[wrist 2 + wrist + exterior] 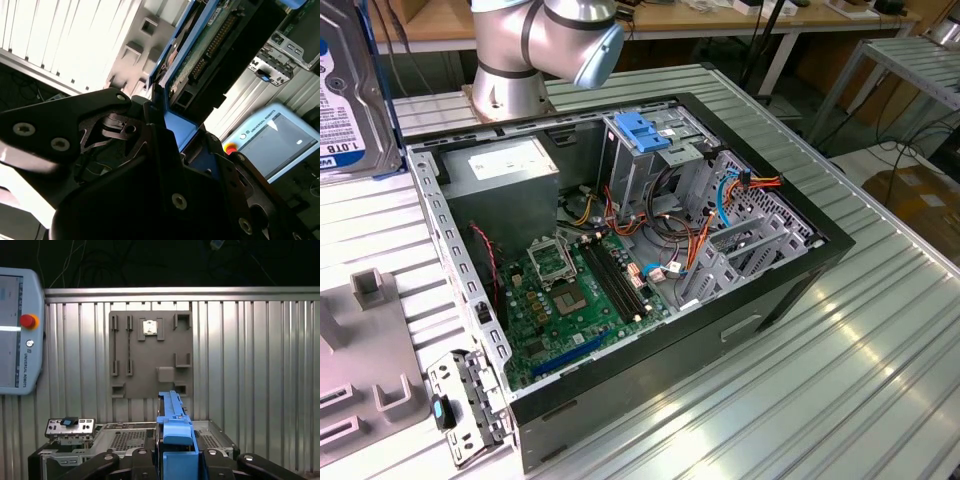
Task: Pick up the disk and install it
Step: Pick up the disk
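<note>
Ribbed metal tabletop point(880, 340) bears the open computer case point(720, 335). My gripper point(176, 462) has its jaws clamped on the disk point(350, 100) by its blue rails, at the exterior view's far left, right beside the case, probably to leave its flat faces free.

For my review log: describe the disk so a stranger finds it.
From the open computer case, go to the exterior view's left edge: the disk stands upright there, held in the gripper. Unlike the grey fixture plate below it, it is a flat labelled slab with a bright blue rail.
</note>
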{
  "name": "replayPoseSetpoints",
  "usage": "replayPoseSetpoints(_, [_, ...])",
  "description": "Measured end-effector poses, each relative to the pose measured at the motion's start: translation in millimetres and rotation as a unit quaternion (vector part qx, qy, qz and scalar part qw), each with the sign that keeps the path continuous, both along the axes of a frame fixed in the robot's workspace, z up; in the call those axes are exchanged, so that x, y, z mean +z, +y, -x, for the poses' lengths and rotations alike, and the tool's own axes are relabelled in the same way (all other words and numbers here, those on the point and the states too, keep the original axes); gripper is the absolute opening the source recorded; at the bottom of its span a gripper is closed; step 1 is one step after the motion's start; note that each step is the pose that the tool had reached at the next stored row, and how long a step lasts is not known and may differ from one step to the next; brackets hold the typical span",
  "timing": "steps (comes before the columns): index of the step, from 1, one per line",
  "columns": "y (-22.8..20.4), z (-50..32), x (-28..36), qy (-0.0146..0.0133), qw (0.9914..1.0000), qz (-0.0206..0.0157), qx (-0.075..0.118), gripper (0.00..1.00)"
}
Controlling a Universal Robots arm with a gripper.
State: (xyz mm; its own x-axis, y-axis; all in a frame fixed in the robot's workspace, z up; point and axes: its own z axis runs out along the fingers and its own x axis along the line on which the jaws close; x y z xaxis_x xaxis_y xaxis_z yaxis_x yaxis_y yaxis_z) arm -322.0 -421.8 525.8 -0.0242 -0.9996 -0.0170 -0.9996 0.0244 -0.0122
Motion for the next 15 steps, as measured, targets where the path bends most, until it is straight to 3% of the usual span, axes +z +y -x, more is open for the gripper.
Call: replayPoseSetpoints(15, [-3.1,-13.8,-0.3,0.0,1.0,0.0,0.0,0.37])
